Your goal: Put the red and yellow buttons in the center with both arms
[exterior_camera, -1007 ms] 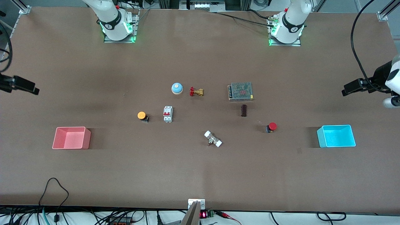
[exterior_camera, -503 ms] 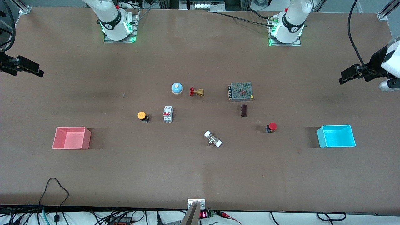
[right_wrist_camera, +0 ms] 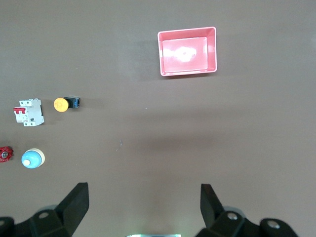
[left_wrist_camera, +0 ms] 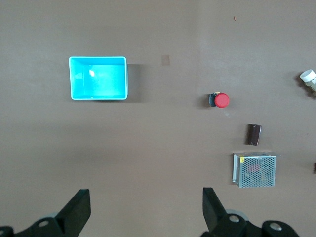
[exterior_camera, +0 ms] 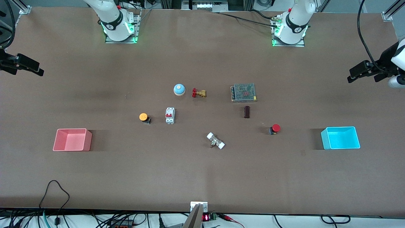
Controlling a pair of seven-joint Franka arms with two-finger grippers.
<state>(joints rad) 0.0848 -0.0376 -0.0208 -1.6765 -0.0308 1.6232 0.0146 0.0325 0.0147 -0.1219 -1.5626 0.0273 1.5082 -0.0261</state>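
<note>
The brown table [exterior_camera: 202,177] holds everything. The left gripper [left_wrist_camera: 143,207] and right gripper [right_wrist_camera: 143,205] hover high over its two ends, fingers spread wide, empty. The red button [exterior_camera: 274,129] lies near the blue bin [exterior_camera: 340,138]; the yellow button [exterior_camera: 144,117] lies beside the breaker [exterior_camera: 170,115].

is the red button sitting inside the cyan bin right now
No, the red button rests on the bare brown tabletop, apart from the cyan bin, which holds nothing visible.
</note>
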